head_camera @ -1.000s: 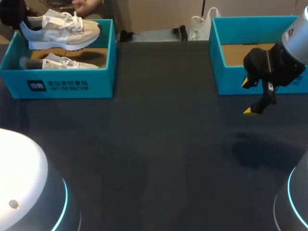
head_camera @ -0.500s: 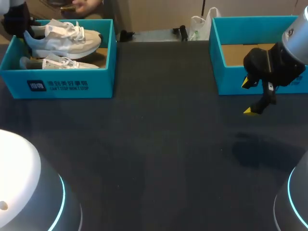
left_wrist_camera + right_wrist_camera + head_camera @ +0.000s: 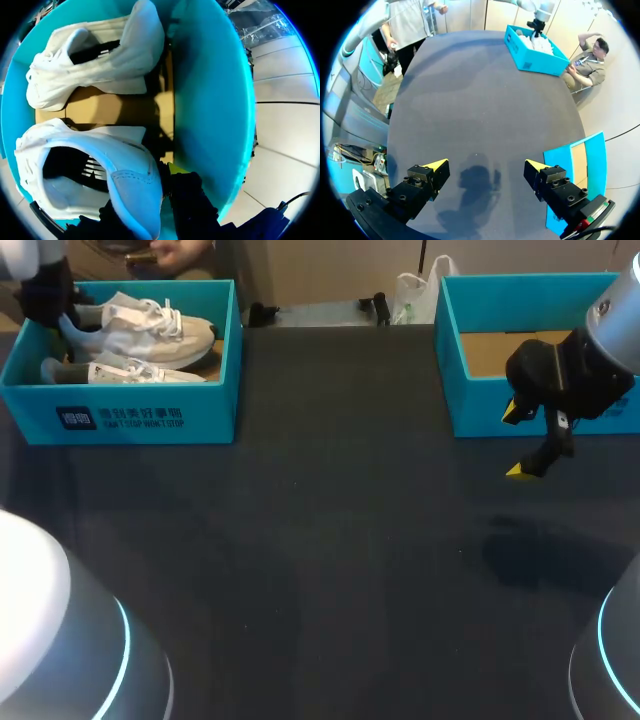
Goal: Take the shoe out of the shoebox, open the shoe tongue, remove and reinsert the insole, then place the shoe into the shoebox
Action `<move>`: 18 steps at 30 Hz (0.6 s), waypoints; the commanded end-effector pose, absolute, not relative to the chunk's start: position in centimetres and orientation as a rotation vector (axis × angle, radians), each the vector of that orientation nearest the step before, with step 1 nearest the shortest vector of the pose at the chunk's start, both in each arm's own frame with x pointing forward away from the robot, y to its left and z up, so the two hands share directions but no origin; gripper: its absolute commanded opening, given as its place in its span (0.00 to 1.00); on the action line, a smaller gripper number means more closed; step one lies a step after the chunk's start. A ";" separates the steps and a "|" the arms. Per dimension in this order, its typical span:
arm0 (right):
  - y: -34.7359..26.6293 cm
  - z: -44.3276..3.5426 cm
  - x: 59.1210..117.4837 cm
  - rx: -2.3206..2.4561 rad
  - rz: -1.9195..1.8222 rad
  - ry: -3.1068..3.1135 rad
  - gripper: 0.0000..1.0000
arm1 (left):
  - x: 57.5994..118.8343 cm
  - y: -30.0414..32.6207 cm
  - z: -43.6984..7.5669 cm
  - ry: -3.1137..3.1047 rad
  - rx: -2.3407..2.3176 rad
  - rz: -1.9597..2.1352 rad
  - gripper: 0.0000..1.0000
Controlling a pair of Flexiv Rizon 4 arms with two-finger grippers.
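Note:
A white sneaker (image 3: 140, 325) hangs low inside the teal left shoebox (image 3: 120, 418), toe towards the middle of the table. My left gripper (image 3: 48, 290) is shut on its heel. In the left wrist view the heel collar (image 3: 127, 192) sits pinched between the fingers of the left gripper (image 3: 147, 192), one yellow tip showing beside it. A second white sneaker (image 3: 120, 371) (image 3: 95, 55) lies on its side on the box's cardboard floor. My right gripper (image 3: 517, 440) (image 3: 486, 167) hovers open over bare table, in front of the right box.
A second teal box (image 3: 540, 400) (image 3: 577, 170) with a cardboard floor stands at the back right, just behind the right gripper. The dark table (image 3: 320, 560) stretches between the two boxes. The left shoebox (image 3: 535, 47) shows far ahead in the right wrist view.
The left gripper has lowered the held sneaker from above the box rim down into the left shoebox. The right arm has kept still.

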State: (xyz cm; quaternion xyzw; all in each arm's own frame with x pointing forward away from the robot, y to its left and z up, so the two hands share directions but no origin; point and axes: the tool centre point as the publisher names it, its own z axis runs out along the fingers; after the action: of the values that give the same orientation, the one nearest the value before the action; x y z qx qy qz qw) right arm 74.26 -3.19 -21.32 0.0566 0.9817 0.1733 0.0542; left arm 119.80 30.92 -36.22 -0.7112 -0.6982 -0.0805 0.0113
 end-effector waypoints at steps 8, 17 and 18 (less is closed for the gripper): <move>-3.2 -21.4 74.2 0.172 0.525 2.981 1.00 | 121.1 30.8 -38.5 -2.178 -2.163 -0.209 0.00; -3.2 -21.4 74.2 0.172 0.525 2.981 1.00 | 121.0 30.7 -38.4 -2.197 -2.122 -0.183 0.44; -3.2 -21.4 74.2 0.172 0.525 2.981 1.00 | 120.9 30.8 -38.2 -2.196 -2.123 -0.184 0.59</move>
State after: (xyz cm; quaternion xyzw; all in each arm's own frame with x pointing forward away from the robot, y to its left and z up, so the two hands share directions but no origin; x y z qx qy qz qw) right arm 74.26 -3.19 -21.32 0.0566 0.9817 0.1734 0.0543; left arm 120.28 30.61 -38.53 -0.6932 -0.7167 -0.0692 0.0323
